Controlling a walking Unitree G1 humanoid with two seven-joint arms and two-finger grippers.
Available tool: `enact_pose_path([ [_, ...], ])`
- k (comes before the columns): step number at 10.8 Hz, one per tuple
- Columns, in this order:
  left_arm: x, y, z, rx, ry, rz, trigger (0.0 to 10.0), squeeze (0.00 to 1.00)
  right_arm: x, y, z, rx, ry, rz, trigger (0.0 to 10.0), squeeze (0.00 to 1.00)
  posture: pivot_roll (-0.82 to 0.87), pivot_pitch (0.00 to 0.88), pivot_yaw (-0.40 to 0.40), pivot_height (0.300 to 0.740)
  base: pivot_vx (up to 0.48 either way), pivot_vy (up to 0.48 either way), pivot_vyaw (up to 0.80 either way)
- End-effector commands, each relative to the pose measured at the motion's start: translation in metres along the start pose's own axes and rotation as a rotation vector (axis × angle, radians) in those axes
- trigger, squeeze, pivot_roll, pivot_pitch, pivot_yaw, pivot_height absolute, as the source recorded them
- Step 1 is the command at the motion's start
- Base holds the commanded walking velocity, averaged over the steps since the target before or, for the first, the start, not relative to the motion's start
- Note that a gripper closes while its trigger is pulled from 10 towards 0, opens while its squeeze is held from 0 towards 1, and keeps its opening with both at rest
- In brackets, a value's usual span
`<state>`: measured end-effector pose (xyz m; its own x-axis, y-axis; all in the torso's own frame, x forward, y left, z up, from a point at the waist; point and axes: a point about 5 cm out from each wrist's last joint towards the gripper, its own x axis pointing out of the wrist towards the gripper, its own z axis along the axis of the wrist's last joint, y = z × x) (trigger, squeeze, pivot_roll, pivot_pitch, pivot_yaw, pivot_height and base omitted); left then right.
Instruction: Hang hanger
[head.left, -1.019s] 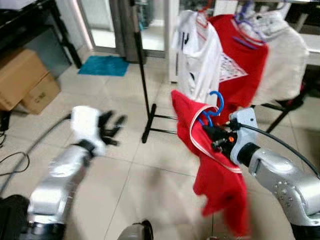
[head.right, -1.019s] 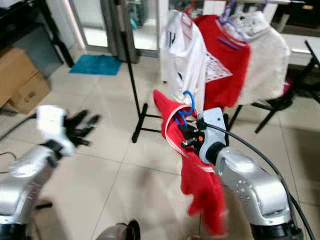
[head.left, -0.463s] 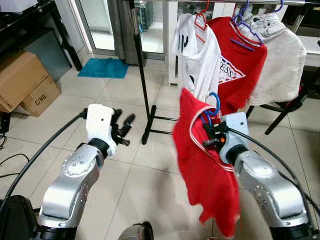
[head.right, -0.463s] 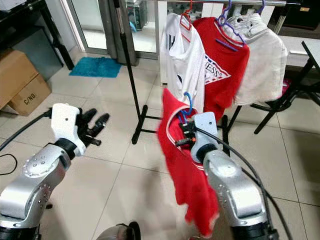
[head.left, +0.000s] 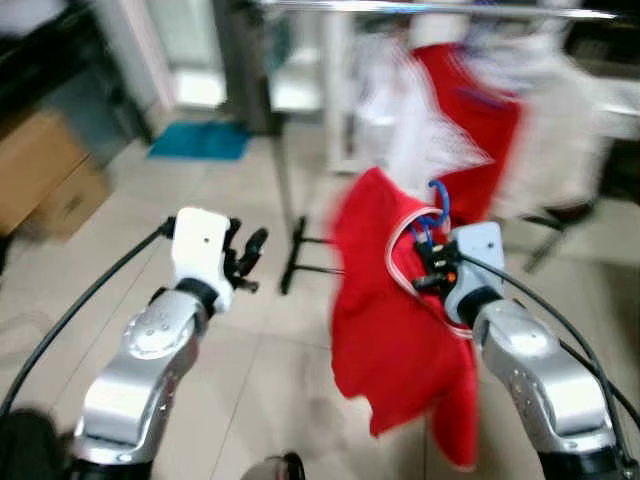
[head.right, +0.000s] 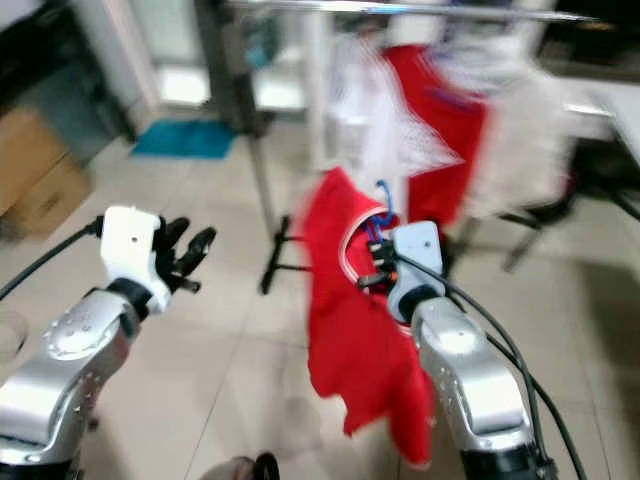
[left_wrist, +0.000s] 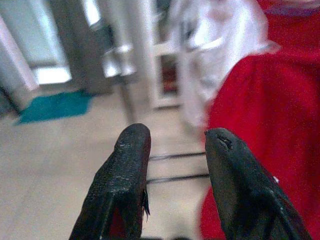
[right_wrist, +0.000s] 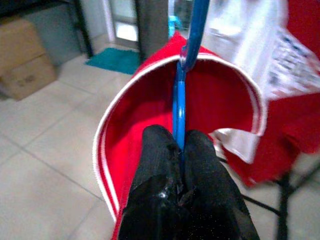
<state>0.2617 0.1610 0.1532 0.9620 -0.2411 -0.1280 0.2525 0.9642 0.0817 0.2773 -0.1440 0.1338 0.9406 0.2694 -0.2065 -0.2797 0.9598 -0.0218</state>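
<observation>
Pinching blue hanger (right_wrist: 179, 107), right gripper (right_wrist: 180, 150)

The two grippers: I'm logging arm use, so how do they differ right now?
The right gripper is shut on the blue hanger carrying the red shirt; the left gripper is open and holds nothing. The right is below the clothes rail; the left hovers at about the same height, beside the shirt. Both have black fingers.
</observation>
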Motion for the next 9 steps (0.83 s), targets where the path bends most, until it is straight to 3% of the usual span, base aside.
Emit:
enact_pose_path([
  [1, 0.0, 0.0, 0.003, 0.012, -0.008, 0.01, 10.0, 0.0, 0.0, 0.004, 0.018, -0.046, -0.104, 0.03, 10.0, 0.0, -0.08, 0.076, 0.099, 0.74, 0.375, 0.0, 0.0],
  [2, 0.0, -0.001, 0.004, 0.007, -0.014, 0.01, 10.0, 0.0, 0.001, 0.006, 0.019, -0.041, -0.11, 0.045, 10.0, 0.0, -0.08, 0.071, 0.093, 0.74, 0.371, 0.0, 0.0],
  [3, 0.002, -0.002, 0.007, 0.007, -0.024, 0.013, 10.0, 0.0, 0.002, 0.006, 0.016, 0.071, -0.079, 0.052, 10.0, 0.0, -0.08, 0.059, 0.084, 0.74, 0.375, 0.0, 0.0],
  [5, 0.002, -0.001, 0.011, 0.003, -0.038, 0.024, 10.0, 0.0, 0.006, 0.002, 0.017, 0.093, -0.078, -0.023, 10.0, 0.0, -0.06, 0.065, 0.085, 0.74, 0.373, 0.0, 0.0],
  [6, 0.0, -0.001, 0.011, -0.001, -0.039, 0.026, 10.0, 0.0, 0.006, 0.004, 0.019, 0.141, -0.087, 0.01, 10.0, 0.0, -0.06, 0.071, 0.086, 0.74, 0.371, 0.0, 0.0],
  [7, -0.001, -0.001, 0.01, -0.003, -0.037, 0.027, 10.0, 0.0, 0.006, 0.008, 0.022, 0.118, -0.101, 0.041, 10.0, 0.0, -0.06, 0.076, 0.087, 0.74, 0.371, 0.0, 0.0],
  [8, -0.002, -0.001, 0.01, -0.008, -0.035, 0.029, 10.0, 0.0, 0.005, 0.011, 0.024, 0.034, -0.115, 0.046, 10.0, 0.0, -0.06, 0.077, 0.085, 0.74, 0.371, 0.0, 0.0],
  [9, -0.002, 0.0, 0.01, -0.012, -0.037, 0.035, 10.0, 0.0, 0.005, 0.013, 0.025, 0.044, -0.123, 0.056, 10.0, 0.0, -0.06, 0.075, 0.078, 0.74, 0.368, 0.0, 0.0],
])
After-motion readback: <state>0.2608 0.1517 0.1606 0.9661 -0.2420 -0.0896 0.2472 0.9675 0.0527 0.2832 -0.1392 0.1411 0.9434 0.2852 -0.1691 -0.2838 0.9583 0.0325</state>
